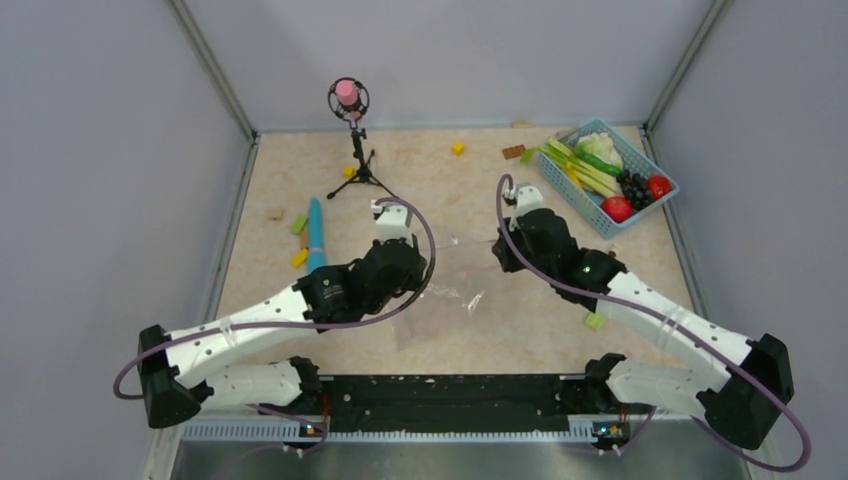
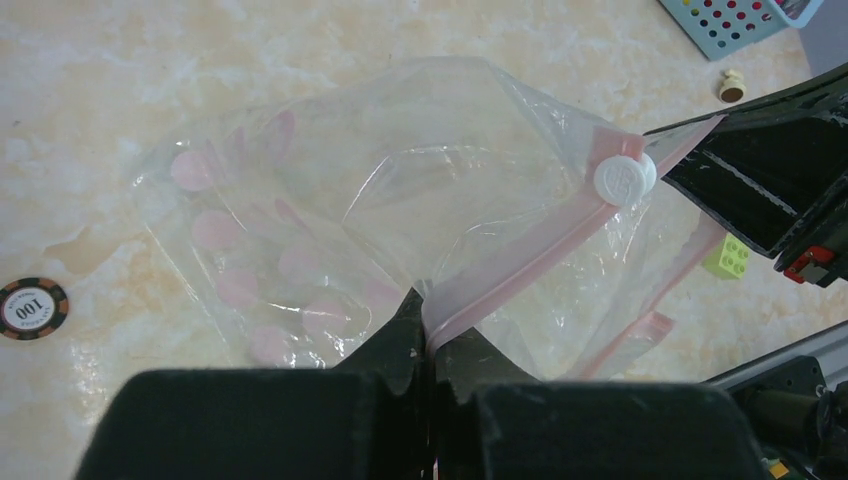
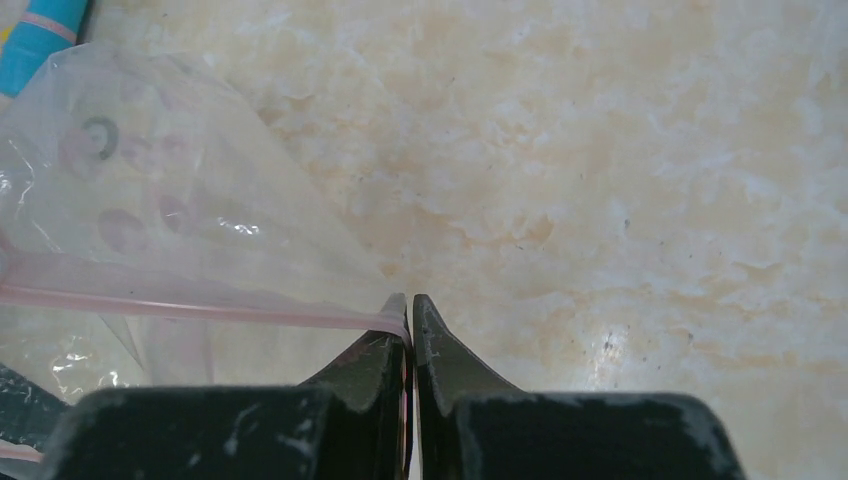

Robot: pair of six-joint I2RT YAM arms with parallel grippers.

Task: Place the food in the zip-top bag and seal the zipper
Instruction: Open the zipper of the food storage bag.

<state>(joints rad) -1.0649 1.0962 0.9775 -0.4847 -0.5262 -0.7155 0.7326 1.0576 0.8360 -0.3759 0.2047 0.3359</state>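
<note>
The marbled table point(image 1: 440, 190) fills the top view, with the two arms reaching from its lower edge toward the centre of the frame. Between them lies the zip-top bag point(image 1: 450, 300), clear, crinkled and holding no food. The light-blue basket point(image 1: 575, 200) sits in the upper right of that view, well apart from the bag. All the food is in it: the cauliflower point(image 1: 600, 148), the leafy stalks point(image 1: 575, 165), the grape bunch point(image 1: 632, 188) and two red fruits point(image 1: 617, 208). In the left wrist view, the left gripper point(image 2: 428, 320) is clamped on the zipper point(image 2: 530, 255) at the bottom centre of the frame. The right gripper point(image 3: 410, 305) pinches the strip's far end, at the bottom centre of its own view. A second pink strip lies apart from the held one at the lower right of the left wrist view, so the mouth looks at least partly open. The white slider point(image 2: 624, 178) rides on the held strip toward the right. A green block point(image 2: 727, 256) rests just beside the bag, and a poker chip point(image 2: 32, 308) lies at the left edge. The step in hand appears to be readying the bag, as nothing is loaded. The next move likely calls for one claw to keep the lip raised. The other would then let go and travel to the basket for a first piece.
</note>
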